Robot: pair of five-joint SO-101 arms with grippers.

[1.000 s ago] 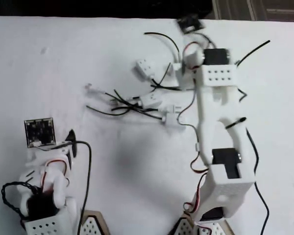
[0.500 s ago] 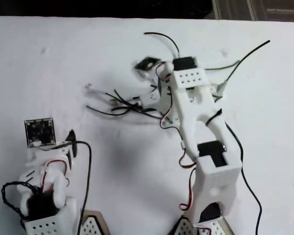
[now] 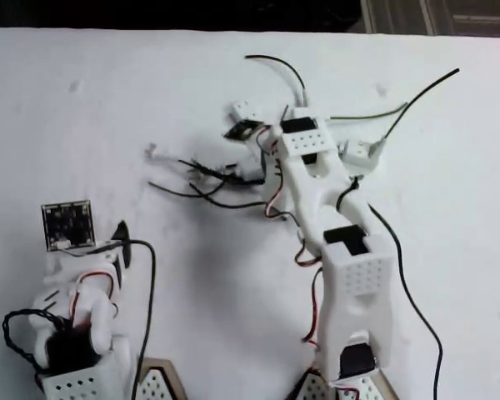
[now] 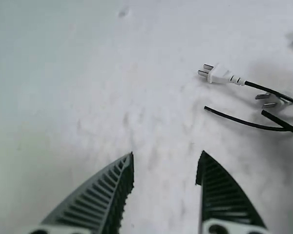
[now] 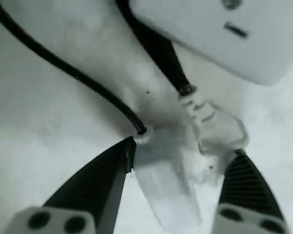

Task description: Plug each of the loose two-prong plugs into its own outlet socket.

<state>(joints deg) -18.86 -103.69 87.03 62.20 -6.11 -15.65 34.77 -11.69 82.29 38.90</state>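
My right gripper point(image 5: 183, 153) is open and low over the table. Two white plugs lie between its fingers: one with a ribbed collar point(image 5: 207, 122) on a black cable point(image 5: 158, 48), and a second white plug body point(image 5: 163, 187) close by my left finger. A white outlet socket point(image 5: 234, 34) lies just beyond. From above, the right arm point(image 3: 304, 146) ends at the cable tangle point(image 3: 221, 175), between one socket point(image 3: 246, 108) and another point(image 3: 358, 152). My left gripper point(image 4: 166, 156) is open over bare table, with a loose two-prong plug point(image 4: 219, 74) well ahead of it.
Black cables point(image 4: 254, 122) run across the table beyond the left gripper. A lone plug point(image 3: 152, 152) lies left of the tangle. The left arm point(image 3: 75, 325) sits folded at the near left corner. Long loose wires point(image 3: 417, 92) trail at the far right.
The right arm has swung left and drawn back from the far right into the cable tangle, uncovering a socket on its right. Cables and plugs shifted with it. The left arm has stayed still.
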